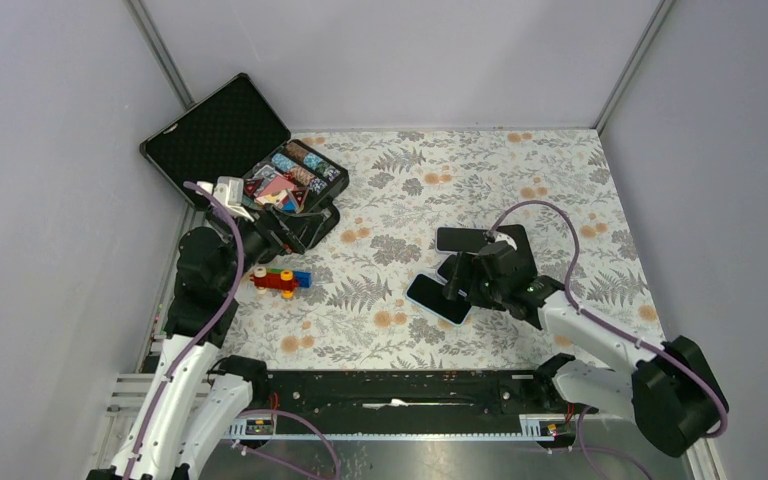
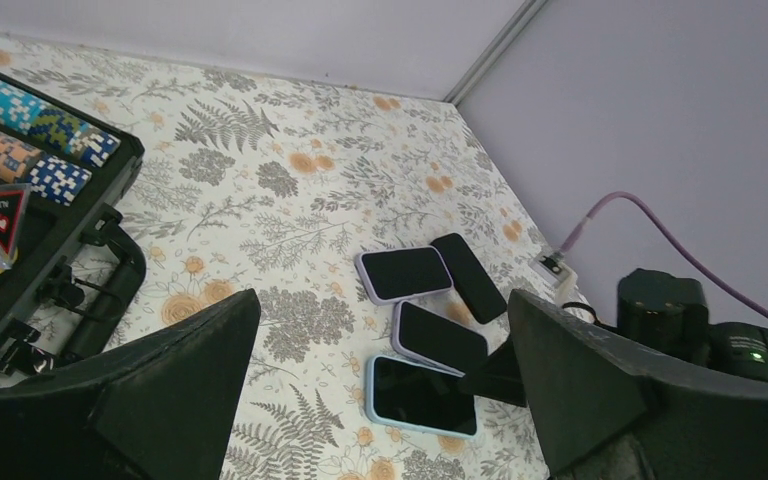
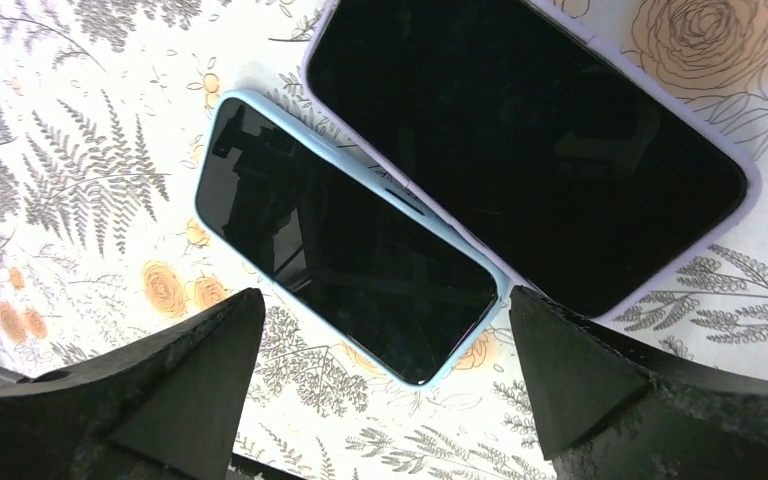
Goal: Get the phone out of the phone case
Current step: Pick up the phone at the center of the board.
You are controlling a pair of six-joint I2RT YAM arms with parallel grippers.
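Here's the worktop (image 1: 520, 160), dressed in a white cloth (image 1: 390, 210) printed with grey ferns and orange blooms, all softly and evenly lit. Plain pale lilac-grey walls (image 1: 390, 50) close it in behind, left and right. Slim metal posts (image 1: 165, 55) run up at the worktop's two far corners.

We are seeing glossy black glass on the phone (image 3: 345, 255), a smooth matt phone case (image 3: 203, 175) around the phone, matt tablecloth (image 3: 90, 150) beneath.

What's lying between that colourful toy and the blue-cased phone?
Nothing: the top view shows only bare floral cloth between the toy and the blue-cased phone.
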